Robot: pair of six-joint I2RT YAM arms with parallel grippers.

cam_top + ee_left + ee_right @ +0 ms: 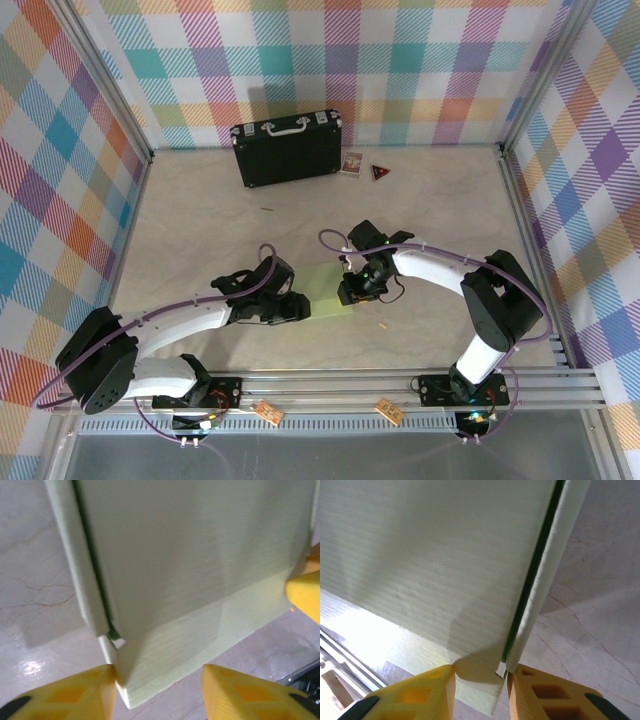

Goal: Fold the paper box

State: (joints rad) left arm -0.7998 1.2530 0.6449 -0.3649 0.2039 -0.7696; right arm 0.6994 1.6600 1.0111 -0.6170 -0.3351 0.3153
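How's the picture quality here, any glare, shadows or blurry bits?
Top view: sharp and evenly lit, only soft shadows on the table. Left wrist view: the paper box looks soft up close, with a glare spot on the table. Right wrist view: bright patch low on the paper box, shadow beside it.

Quantity 1: paper box (328, 292), mid-table.
Quantity 1: black case (287, 150), far side.
Quantity 1: small printed card (351, 163), just right of the black case.
Quantity 1: dark triangular piece (380, 172), right of the card.
Quantity 2: left tan tag (266, 412) and right tan tag (388, 410), at the near edge.
Quantity 2: left arm (180, 325) and right arm (440, 272).
Quantity 2: left gripper (298, 308) and right gripper (348, 293), each with two yellow fingers (65, 695).
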